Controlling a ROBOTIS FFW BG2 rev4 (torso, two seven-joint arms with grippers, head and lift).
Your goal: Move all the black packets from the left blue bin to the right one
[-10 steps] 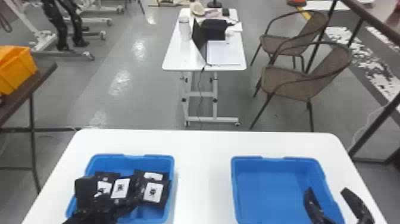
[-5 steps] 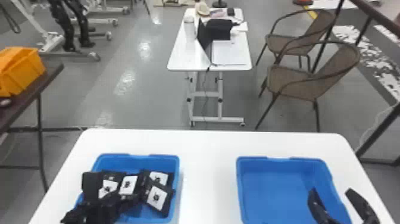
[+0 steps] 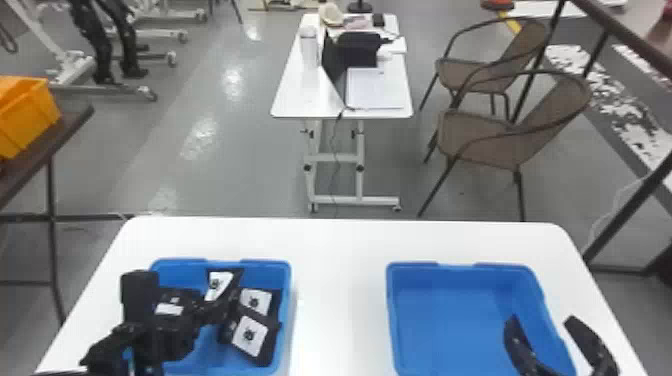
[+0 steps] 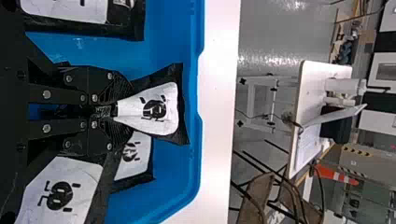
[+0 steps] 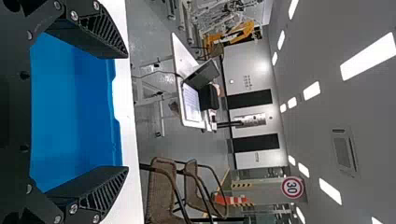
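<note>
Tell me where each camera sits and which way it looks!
Head view: on the robot's head, looking forward and down at the left blue bin and right blue bin; the left gripper and right gripper show.
Left wrist view: on the left wrist, looking past its own jaws, shut on a black packet, toward the far desk.
Right wrist view: on the right wrist, looking out between its open jaws, over the right bin.
Shared: the head and left wrist views both show that packet.

Black packets [image 3: 250, 336] — white-labelled | some overlapping, one pinched | left blue bin [image 3: 286, 295]
</note>
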